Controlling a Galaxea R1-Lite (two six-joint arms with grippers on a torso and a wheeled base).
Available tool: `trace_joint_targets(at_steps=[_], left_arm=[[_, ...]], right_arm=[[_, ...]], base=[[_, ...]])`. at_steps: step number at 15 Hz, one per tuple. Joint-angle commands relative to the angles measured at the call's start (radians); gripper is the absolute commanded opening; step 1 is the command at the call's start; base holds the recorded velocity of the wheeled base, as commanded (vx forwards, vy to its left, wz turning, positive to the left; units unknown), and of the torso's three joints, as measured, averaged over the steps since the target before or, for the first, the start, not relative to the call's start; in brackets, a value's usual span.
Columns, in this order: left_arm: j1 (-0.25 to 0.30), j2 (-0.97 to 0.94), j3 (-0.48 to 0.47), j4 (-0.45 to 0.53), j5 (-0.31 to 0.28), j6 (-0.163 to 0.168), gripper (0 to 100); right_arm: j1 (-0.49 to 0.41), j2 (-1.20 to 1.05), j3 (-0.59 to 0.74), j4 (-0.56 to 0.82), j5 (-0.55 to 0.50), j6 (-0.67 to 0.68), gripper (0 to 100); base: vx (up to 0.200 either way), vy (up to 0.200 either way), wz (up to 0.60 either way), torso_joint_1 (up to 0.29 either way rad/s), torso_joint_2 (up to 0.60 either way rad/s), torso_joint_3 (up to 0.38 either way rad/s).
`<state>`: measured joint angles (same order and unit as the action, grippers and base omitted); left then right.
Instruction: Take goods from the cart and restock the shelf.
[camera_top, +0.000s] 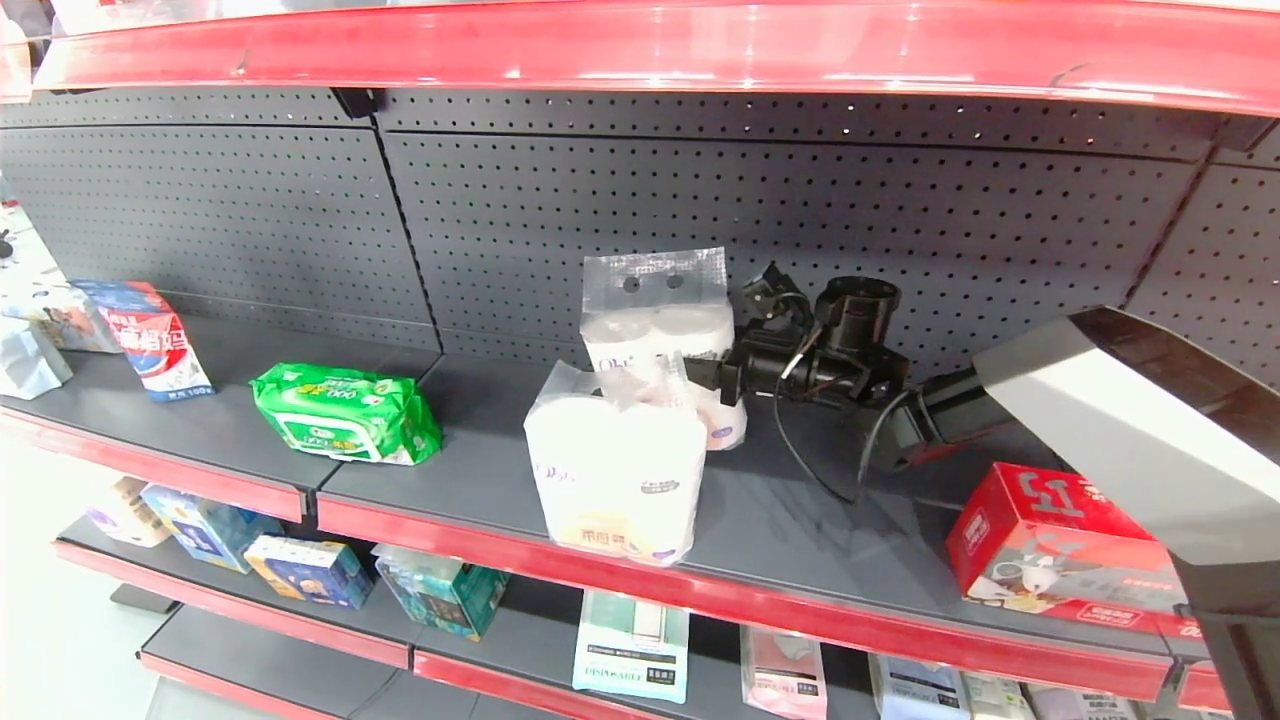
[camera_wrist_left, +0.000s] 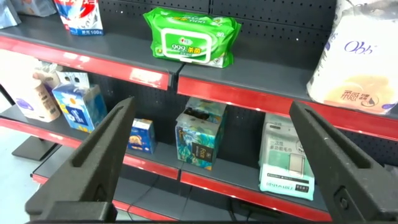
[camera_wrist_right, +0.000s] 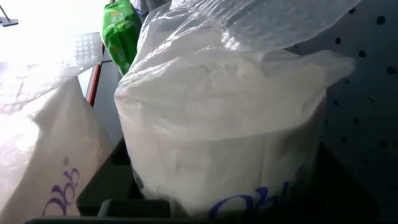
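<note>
The grey shelf (camera_top: 470, 480) holds a big white roll pack (camera_top: 612, 470) at its front edge. Just behind the big pack stands a second roll pack (camera_top: 655, 320). The right gripper (camera_top: 712, 378) pinches its side. A green wipes pack (camera_top: 345, 412) lies left of the big pack. The left gripper (camera_wrist_left: 211, 109) is lower than the big pack, spread wide and holding nothing.

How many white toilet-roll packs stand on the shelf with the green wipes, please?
2: the front pack stands at the shelf edge; the rear pack stands behind it, by the pegboard, at the right gripper.
</note>
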<state>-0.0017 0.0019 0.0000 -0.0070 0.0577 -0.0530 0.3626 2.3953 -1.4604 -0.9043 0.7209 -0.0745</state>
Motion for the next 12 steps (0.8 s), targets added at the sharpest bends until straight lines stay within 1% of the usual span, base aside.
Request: trace_joint_targets(at_steps=[1,4,8,10,12], left_arm=[[0.000,0.000,0.000,-0.001,0.001,-0.001,100],[0.000,0.000,0.000,-0.001,0.001,-0.001,100],[0.000,0.000,0.000,-0.001,0.001,-0.001,100],[0.000,0.000,0.000,-0.001,0.001,-0.001,100],[0.000,0.000,0.000,-0.001,0.001,-0.001,100]], right_arm=[[0.004,0.041,-0.026,0.001,0.000,-0.001,0],[0.003,0.053,-0.008,0.002,0.005,-0.008,0],[-0.034,0.047,0.032,0.005,0.029,-0.011,0],[-0.053,0.041,0.048,0.008,0.043,-0.047,0],[-0.073,0.024,0.089,0.010,0.081,-0.091,0]], base=[[0.000,0.000,0.00,0.000,0.00,0.000],[0.000,0.000,0.00,0.000,0.00,0.000],[0.000,0.000,0.00,0.000,0.00,0.000],[0.000,0.000,0.00,0.000,0.00,0.000],[0.000,0.000,0.00,0.000,0.00,0.000]])
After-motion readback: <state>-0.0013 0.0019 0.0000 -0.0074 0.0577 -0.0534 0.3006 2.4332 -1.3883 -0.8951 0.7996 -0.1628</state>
